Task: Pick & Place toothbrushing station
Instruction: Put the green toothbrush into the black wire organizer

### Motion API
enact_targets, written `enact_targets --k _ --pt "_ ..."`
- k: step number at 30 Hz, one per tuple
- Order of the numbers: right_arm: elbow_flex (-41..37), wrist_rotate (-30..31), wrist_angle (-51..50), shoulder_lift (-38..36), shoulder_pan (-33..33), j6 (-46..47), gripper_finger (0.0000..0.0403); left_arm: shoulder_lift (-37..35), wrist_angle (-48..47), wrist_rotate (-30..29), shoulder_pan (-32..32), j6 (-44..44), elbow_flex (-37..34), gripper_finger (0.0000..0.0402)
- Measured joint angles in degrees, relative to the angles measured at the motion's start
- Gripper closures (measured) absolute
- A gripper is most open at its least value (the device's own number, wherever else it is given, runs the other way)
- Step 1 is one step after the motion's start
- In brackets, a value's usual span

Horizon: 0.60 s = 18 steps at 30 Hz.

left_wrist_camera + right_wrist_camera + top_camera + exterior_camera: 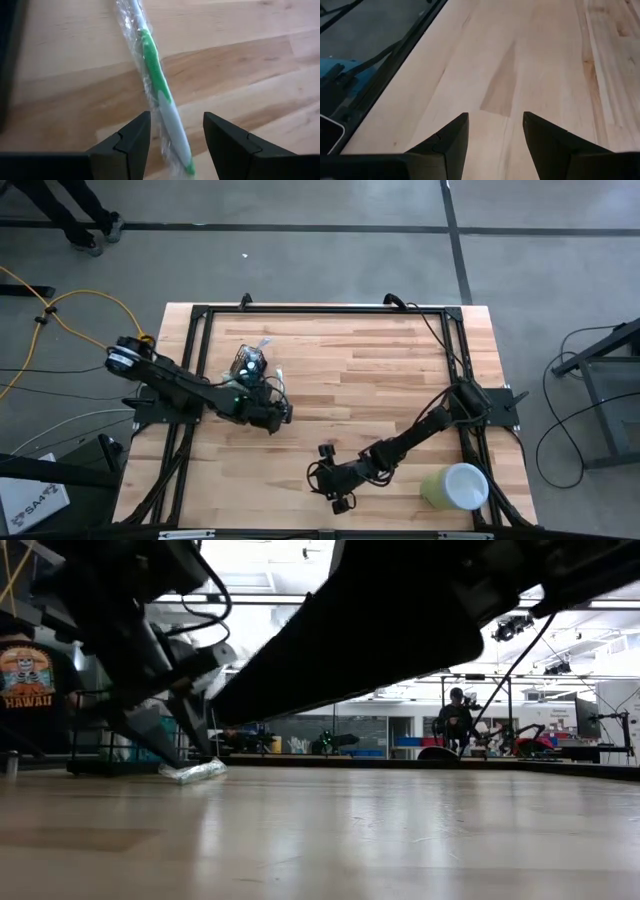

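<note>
The toothbrushing station, a small black wire-mesh holder (249, 363), stands on the table's far left part. A green and white toothbrush in clear plastic wrap (159, 95) lies flat on the wood just right of it, and also shows in the low view (195, 772). My left gripper (175, 117) (281, 414) is open and slants down over the toothbrush. Its fingers stand on either side of the white handle end, and I see no touch. My right gripper (495, 117) (326, 478) is open over bare wood near the table's front middle.
A pale green cup with a white inside (455, 485) stands upright at the front right corner. A black frame (320, 308) runs around the table's edges. Bare wood stretches across the middle and far right.
</note>
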Motion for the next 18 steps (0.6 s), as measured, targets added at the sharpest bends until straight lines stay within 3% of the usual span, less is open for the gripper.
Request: enact_targets --k 7,18 --pt "0.0 0.0 -0.7 0.0 0.0 0.0 0.0224 6.3 6.8 1.4 2.3 2.5 0.2 0.0224" --pt "0.0 0.0 -2.0 0.0 0.0 0.2 0.0224 10.5 6.9 2.0 3.1 0.7 0.2 0.0225"
